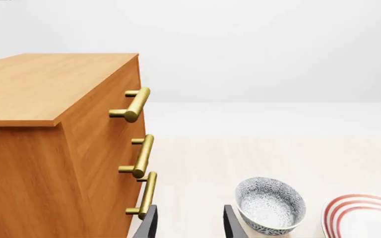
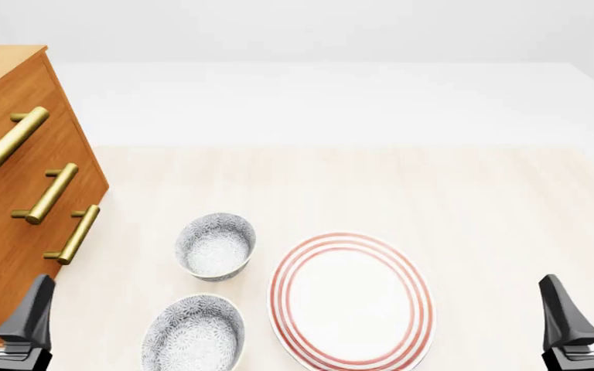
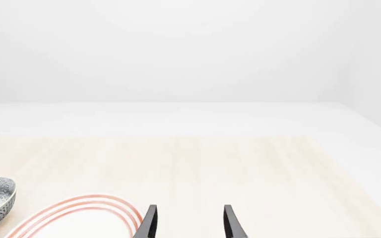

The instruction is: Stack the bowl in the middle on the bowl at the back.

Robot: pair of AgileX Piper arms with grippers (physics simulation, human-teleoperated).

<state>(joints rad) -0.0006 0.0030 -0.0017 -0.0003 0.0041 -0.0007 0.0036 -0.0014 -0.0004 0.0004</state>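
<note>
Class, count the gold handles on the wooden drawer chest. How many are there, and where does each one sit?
3, all on the front of the drawer chest at the table's left: top handle, middle handle, bottom handle. The frame crops the chest, so more could be hidden.

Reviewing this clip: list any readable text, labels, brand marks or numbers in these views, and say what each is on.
None: no readable text, label, brand or number in any view.
The two speckled bowls carry only a grey floral pattern.
The plate has only red rings.
The wooden drawer cabinet and its brass handles are unmarked.
</note>
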